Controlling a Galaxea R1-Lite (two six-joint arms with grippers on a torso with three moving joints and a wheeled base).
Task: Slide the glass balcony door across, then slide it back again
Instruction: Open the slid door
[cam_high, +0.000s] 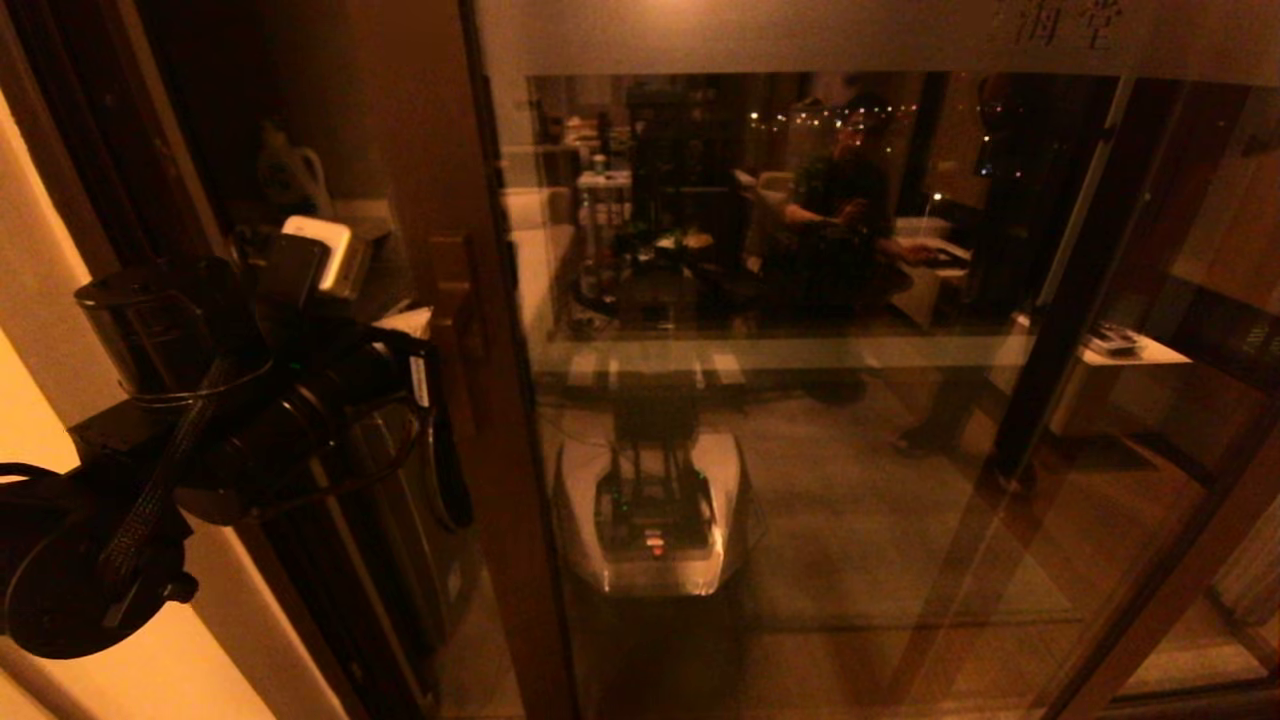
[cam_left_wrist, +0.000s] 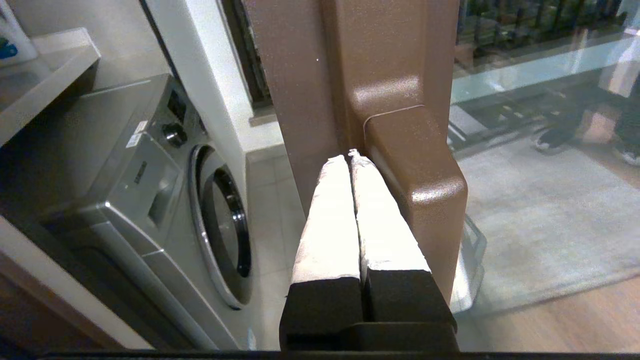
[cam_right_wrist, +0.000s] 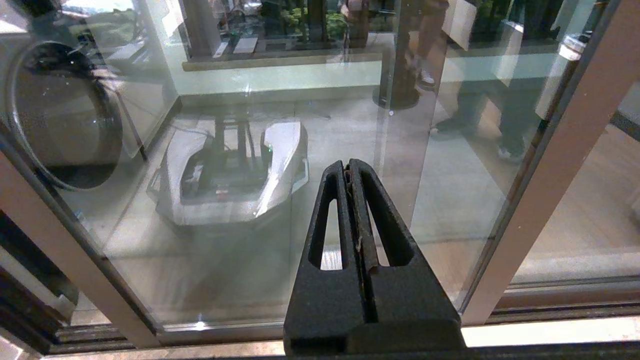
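Left gripper (cam_left_wrist: 350, 157): padded fingers pressed flat together, nothing between them; tips sit against the left face of the blocky brown wooden pull handle (cam_left_wrist: 412, 165), in the corner where it meets the door's brown wooden frame (cam_left_wrist: 300, 100); a push contact, not a grasp. The tall clear-glass balcony door (cam_high: 800, 350) fills the centre and right of the head view; its frame stile runs down just right of the left arm, frosted top band with dark characters above; an open gap at the left shows a grey front-loading washing machine (cam_left_wrist: 165, 200) beyond.

Right gripper (cam_right_wrist: 352, 167): black fingers closed on nothing, hanging in front of the glass, apparently short of it; idle by the look of it.

Risks, as I judge them:
- closed tips bear only on a rounded handle edge; if the push line drifts off the track direction they may ride off the handle and skid along the frame
- a sideways push works one way only; the return slide needs contact on the handle's other face, or a hook
- the right gripper sits near the pane; any arm drift could knock the glass
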